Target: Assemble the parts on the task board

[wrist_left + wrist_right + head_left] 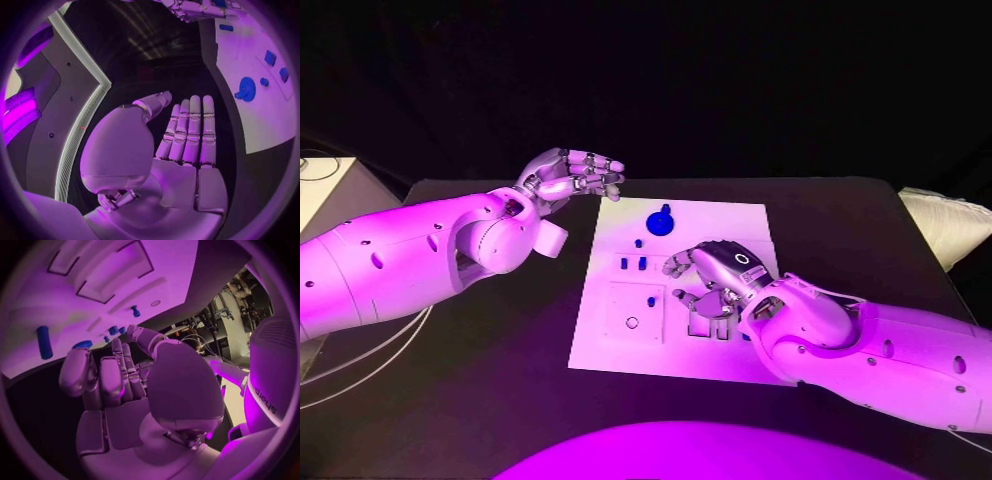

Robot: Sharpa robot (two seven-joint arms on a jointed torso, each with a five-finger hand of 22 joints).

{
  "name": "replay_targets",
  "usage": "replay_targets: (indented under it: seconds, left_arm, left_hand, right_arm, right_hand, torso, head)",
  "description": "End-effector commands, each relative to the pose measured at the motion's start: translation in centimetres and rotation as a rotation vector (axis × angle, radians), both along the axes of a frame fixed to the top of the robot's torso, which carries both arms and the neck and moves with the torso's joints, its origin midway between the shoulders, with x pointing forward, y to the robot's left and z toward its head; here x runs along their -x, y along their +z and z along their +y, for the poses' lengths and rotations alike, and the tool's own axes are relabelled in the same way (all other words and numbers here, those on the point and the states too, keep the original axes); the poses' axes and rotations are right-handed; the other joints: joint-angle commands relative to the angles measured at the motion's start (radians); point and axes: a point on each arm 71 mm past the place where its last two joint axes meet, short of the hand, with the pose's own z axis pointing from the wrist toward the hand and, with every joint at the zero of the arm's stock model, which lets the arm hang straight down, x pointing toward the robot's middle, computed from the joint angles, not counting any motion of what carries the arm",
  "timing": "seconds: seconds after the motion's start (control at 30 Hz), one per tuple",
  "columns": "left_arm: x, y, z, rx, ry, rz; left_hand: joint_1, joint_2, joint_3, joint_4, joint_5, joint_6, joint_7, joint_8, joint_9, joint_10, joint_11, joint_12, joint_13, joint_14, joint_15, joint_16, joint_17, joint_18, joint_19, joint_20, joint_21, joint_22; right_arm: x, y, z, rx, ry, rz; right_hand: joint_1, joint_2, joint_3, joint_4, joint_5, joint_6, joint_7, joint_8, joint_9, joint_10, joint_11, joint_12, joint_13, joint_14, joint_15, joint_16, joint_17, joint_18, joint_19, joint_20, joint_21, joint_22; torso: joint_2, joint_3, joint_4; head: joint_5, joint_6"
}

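Observation:
The white task board (pixel 733 225) lies mid-table. A round blue part (pixel 659 218) sits near its far edge, and small blue parts (pixel 633 263) stand left of centre. My right hand (pixel 711 275) is well above the board's middle, palm down, with nothing in it. In the right wrist view its fingers (pixel 103 377) reach towards the board (pixel 106 270), close to a blue cylinder (pixel 44 341) and a small blue part (pixel 82 344). My left hand (pixel 571 175) hovers off the board's far left corner, its palm (pixel 184 170) bare and fingers straight. The round part (pixel 245 89) lies to the right of it.
Bare black table (pixel 488 350) surrounds the board on every side. A white cushion-like object (pixel 942 225) lies at the table's right edge. Cables (pixel 358 370) hang off the left side, below my left arm.

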Motion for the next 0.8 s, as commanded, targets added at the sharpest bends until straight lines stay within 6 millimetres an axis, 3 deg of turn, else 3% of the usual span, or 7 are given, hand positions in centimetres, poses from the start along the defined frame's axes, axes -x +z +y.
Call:
replay_targets:
  seconds: [0.03,0.2,0.37,0.57,0.67,0.8]
  left_arm:
    - [0.1,0.0,-0.3,0.017,-0.023,0.001]
    - [0.0,0.0,-0.4,0.019,-0.028,0.001]
    - [0.0,0.0,-0.5,0.020,-0.030,0.001]
    - [0.0,-0.1,-0.5,0.020,-0.032,0.002]
    - [0.0,-0.1,-0.5,0.020,-0.031,0.002]
    - [0.0,-0.1,-0.5,0.020,-0.031,0.003]
  left_hand:
    - [0.010,0.001,-0.008,0.001,0.000,-0.001,0.005,-0.001,-0.001,-0.001,0.005,-0.004,-0.001,0.003,0.001,-0.005,0.001,0.000,0.004,0.003,-0.006,-0.002]
    - [0.010,0.001,-0.008,0.001,0.000,-0.001,0.005,-0.001,-0.001,-0.001,0.005,-0.004,-0.001,0.002,0.001,-0.006,0.002,0.000,0.004,0.003,-0.006,-0.002]
    - [0.010,0.000,-0.009,0.001,0.000,-0.001,0.005,-0.001,-0.001,-0.001,0.005,-0.004,-0.001,0.002,0.001,-0.006,0.002,0.000,0.004,0.003,-0.007,-0.002]
    - [0.010,0.000,-0.009,0.001,0.000,-0.001,0.005,-0.001,-0.001,-0.001,0.005,-0.004,-0.001,0.002,0.001,-0.006,0.002,0.000,0.004,0.003,-0.007,-0.002]
    - [0.010,0.000,-0.009,0.001,0.000,-0.001,0.005,-0.001,-0.001,-0.001,0.005,-0.004,-0.001,0.002,0.001,-0.006,0.002,0.000,0.004,0.003,-0.007,-0.002]
    - [0.010,0.000,-0.009,0.001,0.000,-0.001,0.005,-0.001,-0.001,-0.001,0.005,-0.004,-0.001,0.002,0.001,-0.006,0.002,0.000,0.004,0.003,-0.007,-0.002]
  right_arm:
    - [-0.8,1.0,-1.3,-0.020,-0.019,0.065]
    - [-2.7,3.0,-4.5,-0.009,-0.069,0.146]
    - [-3.7,3.8,-6.4,0.026,-0.084,0.160]
    - [-4.4,3.7,-7.4,0.110,-0.080,0.133]
    - [-4.6,3.4,-7.5,0.149,-0.076,0.124]
    - [-4.6,2.8,-7.5,0.195,-0.069,0.132]
  right_hand:
    - [0.007,-0.003,0.008,0.001,0.004,0.005,-0.002,-0.005,-0.001,0.009,-0.003,0.007,0.000,0.010,-0.001,0.012,0.017,-0.002,0.010,-0.001,0.022,0.049]
    - [-0.009,-0.015,0.001,0.012,0.017,0.005,0.000,-0.009,-0.002,0.014,-0.003,0.015,-0.002,0.025,-0.002,0.037,0.053,-0.010,0.028,-0.003,0.064,0.071]
    - [-0.023,-0.030,-0.024,0.017,0.031,-0.002,-0.003,-0.016,-0.003,0.001,-0.003,0.015,-0.006,0.028,-0.002,0.045,0.062,-0.014,0.036,-0.003,0.084,0.082]
    - [-0.023,-0.027,-0.086,0.019,0.037,-0.018,-0.006,-0.029,-0.006,-0.030,-0.005,0.014,-0.011,0.030,-0.003,0.053,0.068,-0.014,0.037,-0.004,0.083,0.084]
    - [-0.004,-0.014,-0.152,0.029,0.033,-0.026,-0.007,-0.039,-0.009,-0.056,-0.004,0.019,-0.012,0.029,-0.003,0.054,0.066,-0.012,0.033,-0.003,0.070,0.079]
    - [0.009,-0.004,-0.194,0.038,0.031,-0.027,-0.008,-0.042,-0.010,-0.067,-0.004,0.026,-0.011,0.028,-0.002,0.055,0.065,-0.011,0.032,-0.003,0.066,0.079]
  torso:
    - [-0.001,-0.0004,-0.0012]
    - [0.000,-0.0018,-0.0001]
    - [0.000,-0.0011,-0.0005]
    - [0.001,-0.0006,0.0023]
    - [0.001,-0.0015,0.0024]
    - [0.002,-0.0020,0.0034]
  head:
    - [-0.007,0.004]
    - [-0.016,0.012]
    - [-0.017,0.016]
    - [-0.019,0.015]
    - [-0.020,0.013]
    - [-0.020,0.010]
